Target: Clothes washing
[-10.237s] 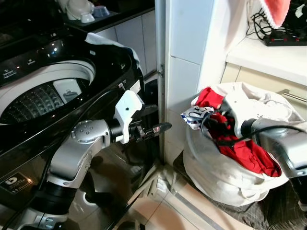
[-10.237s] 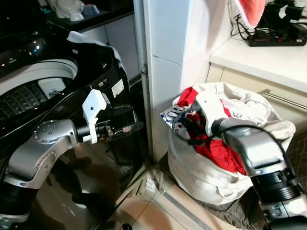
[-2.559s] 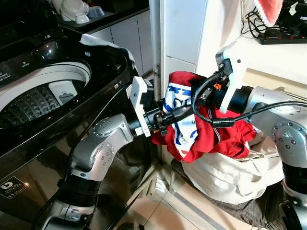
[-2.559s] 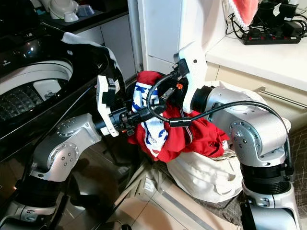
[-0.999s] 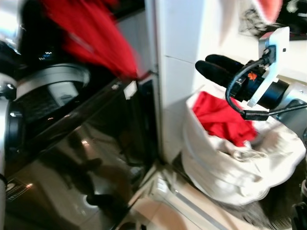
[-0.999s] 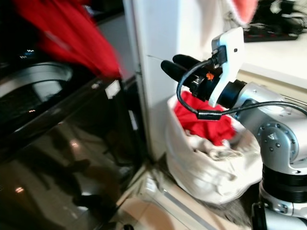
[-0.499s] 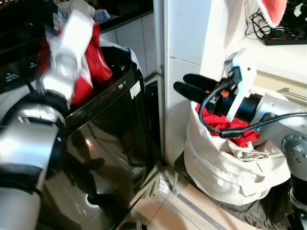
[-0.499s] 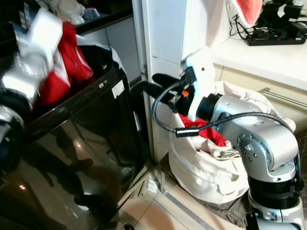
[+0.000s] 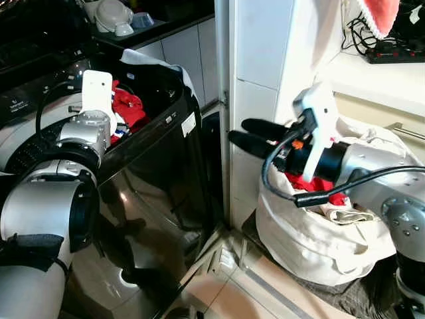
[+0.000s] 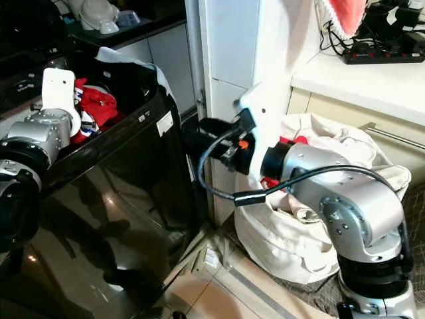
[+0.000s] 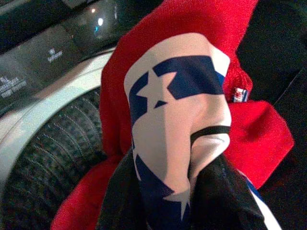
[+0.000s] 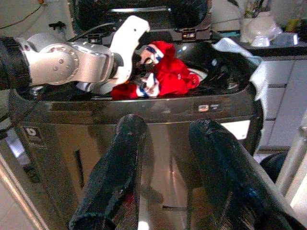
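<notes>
Left gripper (image 11: 163, 191): closed on the red garment (image 9: 129, 109), its black fingers bunched into the cloth, held over the open washing machine (image 9: 153, 173) just inside the front rim.
Right gripper (image 12: 168, 158): fingers spread with nothing between them, hanging between the washing machine's front corner and the laundry bag (image 9: 312, 239), pointed at the machine.
Red garment: soft knit, red with a white panel bearing blue stars; crumpled into a wad, partly over the drum (image 11: 43, 158), partly draped toward the machine's rim.
Drum: dark, ribbed wall inside a pale grey ring, set deep in the washing machine.
Washing machine: glossy black casing, hard and reflective, smooth rounded rim.
Laundry bag: limp off-white cloth, slumped on the floor beside the machine past the white tiled pillar (image 9: 259, 100), more red clothes (image 9: 319, 186) inside.
Risk, release: I judge that letting go this near the rim could leave a fold hanging over the smooth edge, and the garment may slide out.
Risk, snag: loose cloth wrapped round the fingers may cling when they part, dragging the garment back up.
</notes>
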Robot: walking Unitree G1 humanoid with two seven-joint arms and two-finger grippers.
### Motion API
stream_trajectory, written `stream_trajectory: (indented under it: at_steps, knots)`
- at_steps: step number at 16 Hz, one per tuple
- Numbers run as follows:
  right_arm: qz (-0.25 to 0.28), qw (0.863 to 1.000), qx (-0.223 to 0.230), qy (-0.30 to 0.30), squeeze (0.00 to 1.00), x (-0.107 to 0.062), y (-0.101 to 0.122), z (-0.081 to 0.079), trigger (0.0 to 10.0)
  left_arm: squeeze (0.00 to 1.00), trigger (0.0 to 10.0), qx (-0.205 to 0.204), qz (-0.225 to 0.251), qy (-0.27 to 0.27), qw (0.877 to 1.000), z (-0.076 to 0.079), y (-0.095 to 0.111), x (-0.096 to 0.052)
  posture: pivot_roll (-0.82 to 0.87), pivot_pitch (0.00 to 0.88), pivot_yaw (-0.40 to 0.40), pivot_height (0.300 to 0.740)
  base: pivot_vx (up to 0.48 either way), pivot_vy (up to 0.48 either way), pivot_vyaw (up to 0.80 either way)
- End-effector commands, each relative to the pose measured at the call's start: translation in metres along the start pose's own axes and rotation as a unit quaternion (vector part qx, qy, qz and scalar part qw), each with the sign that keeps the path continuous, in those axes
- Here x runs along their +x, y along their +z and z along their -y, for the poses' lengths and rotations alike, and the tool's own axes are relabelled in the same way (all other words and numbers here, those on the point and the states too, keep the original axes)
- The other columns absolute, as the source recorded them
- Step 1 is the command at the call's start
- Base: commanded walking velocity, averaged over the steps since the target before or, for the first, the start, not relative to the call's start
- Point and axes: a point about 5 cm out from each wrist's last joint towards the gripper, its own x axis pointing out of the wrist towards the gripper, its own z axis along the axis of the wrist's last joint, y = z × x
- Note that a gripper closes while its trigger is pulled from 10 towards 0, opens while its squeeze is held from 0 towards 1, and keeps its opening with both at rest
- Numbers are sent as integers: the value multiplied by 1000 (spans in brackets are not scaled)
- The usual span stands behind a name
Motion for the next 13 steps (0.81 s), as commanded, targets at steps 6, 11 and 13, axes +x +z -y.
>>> stream_trajectory:
  at_steps: [6,11,13]
  knots:
    - [-2,1000,7,6,0,6,-2,-7,10000,1000,10000,-48,19,23,998,-6,-3,0,-21,0,120,740,0,0,0]
    - [6,999,11,-30,0,6,1,2,10000,1000,10000,-31,48,67,996,-22,-6,-5,-11,0,114,740,0,0,0]
    - [6,998,17,-60,0,5,0,10,10000,0,10000,-25,69,85,994,-31,-9,-15,0,0,107,740,0,0,0]
